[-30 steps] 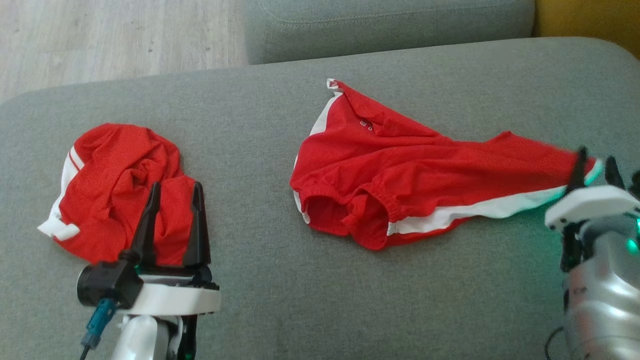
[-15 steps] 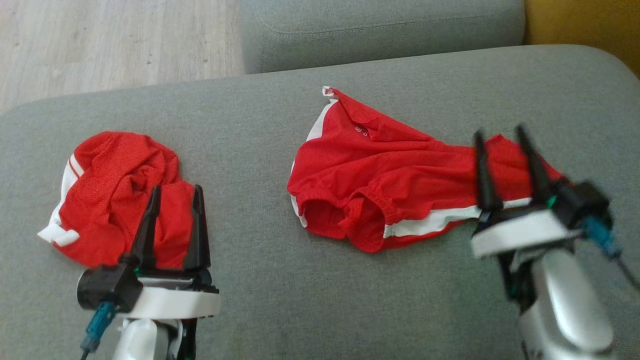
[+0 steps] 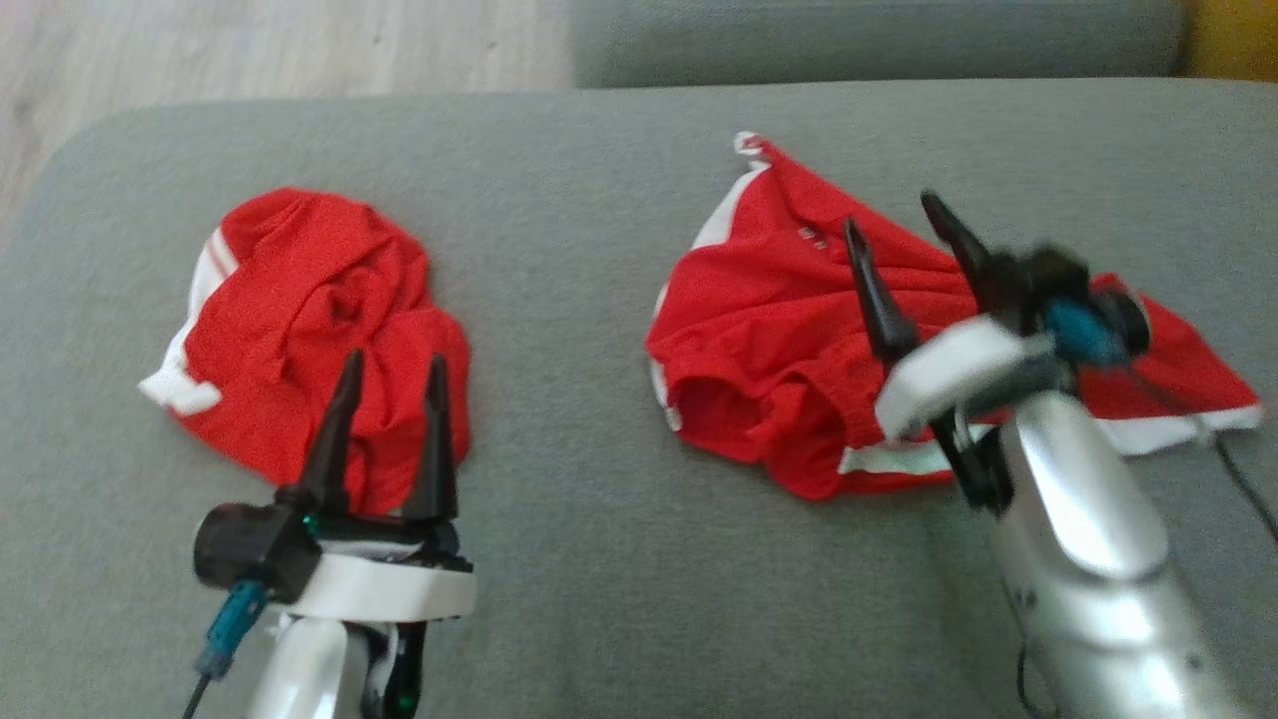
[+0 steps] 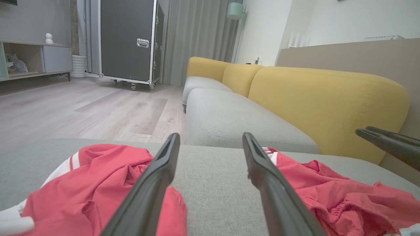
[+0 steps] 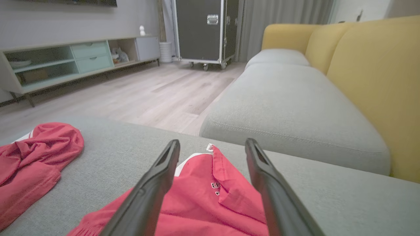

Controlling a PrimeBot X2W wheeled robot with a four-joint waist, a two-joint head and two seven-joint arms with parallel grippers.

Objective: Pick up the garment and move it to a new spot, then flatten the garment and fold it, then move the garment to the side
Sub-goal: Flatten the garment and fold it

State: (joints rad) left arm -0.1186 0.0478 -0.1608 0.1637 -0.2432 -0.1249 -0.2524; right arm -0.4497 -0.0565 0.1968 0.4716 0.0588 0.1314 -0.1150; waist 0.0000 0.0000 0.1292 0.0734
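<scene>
A red garment with white side stripes (image 3: 759,340) lies spread on the grey sofa cushion (image 3: 599,559) at centre right. My right gripper (image 3: 889,212) hovers over its middle, open and holding nothing. In the right wrist view the right gripper (image 5: 212,142) points across the garment (image 5: 210,196), whose cloth lies below the fingers. A second red garment (image 3: 310,330) lies crumpled at the left. My left gripper (image 3: 394,361) stands open at its near edge, empty. The left wrist view shows the left gripper (image 4: 211,136) between the crumpled garment (image 4: 92,183) and the spread one (image 4: 344,196).
Another grey cushion (image 3: 859,40) lies beyond the gap at the back. The yellow backrest (image 5: 377,82) runs along the right. Wood floor (image 3: 250,50) lies past the cushion's left and far edges. A black wheeled case (image 5: 203,29) and a sideboard (image 5: 75,55) stand far off.
My right gripper has opened and let go of the garment's right end, then swung left over its middle. The head camera has shifted. The left gripper has stayed put.
</scene>
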